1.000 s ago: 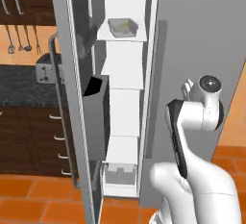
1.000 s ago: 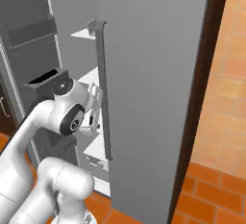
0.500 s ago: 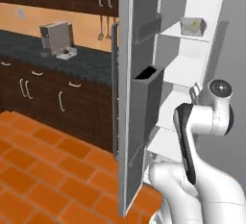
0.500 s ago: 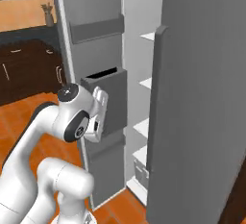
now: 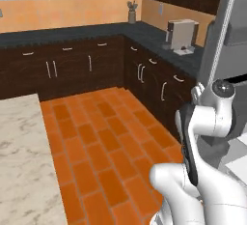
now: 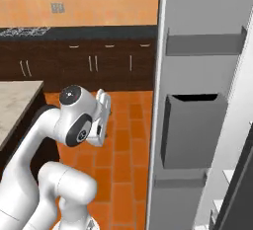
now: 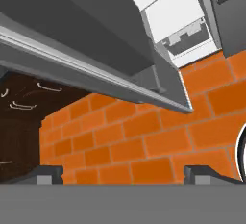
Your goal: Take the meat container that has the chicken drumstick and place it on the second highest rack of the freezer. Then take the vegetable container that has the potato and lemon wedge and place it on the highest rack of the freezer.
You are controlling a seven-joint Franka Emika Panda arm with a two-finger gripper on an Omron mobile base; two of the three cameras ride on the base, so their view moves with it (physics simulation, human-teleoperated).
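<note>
The freezer point(image 6: 197, 21) stood with its door swung wide, which filled the right half of the right base view. That left the white shelved interior reachable, presumably so that trays could go straight onto the racks.

Nearest the camera in that view, the arm point(image 6: 29, 150) was folded up tight against its own base at lower left, with the hand tucked by the elbow. I judged this a carrying posture, meant to keep the arm clear of the door's edge. In the hand view the gripper point(image 7: 127, 176) had its jaws released and spread wide with nothing between them, and only orange tiled floor point(image 7: 144, 141) lay below. Empty, spread jaws suited a robot that had yet to pick up a container.

Just beyond the hand, the grey underside of the door crossed the hand view diagonally. Past it, at upper right, lay the freezer's white interior and its bottom drawer point(image 7: 190, 35). On the door itself a deep grey bin point(image 6: 190, 130) hung mid-frame under a shallower door shelf point(image 6: 205, 44).

Farther out, a marble island surface point(image 5: 24, 161) occupied the lower left of the left base view. Dark cabinets point(image 5: 72, 69) lined the back wall, and a coffee machine sat on the dark counter at upper right.
</note>
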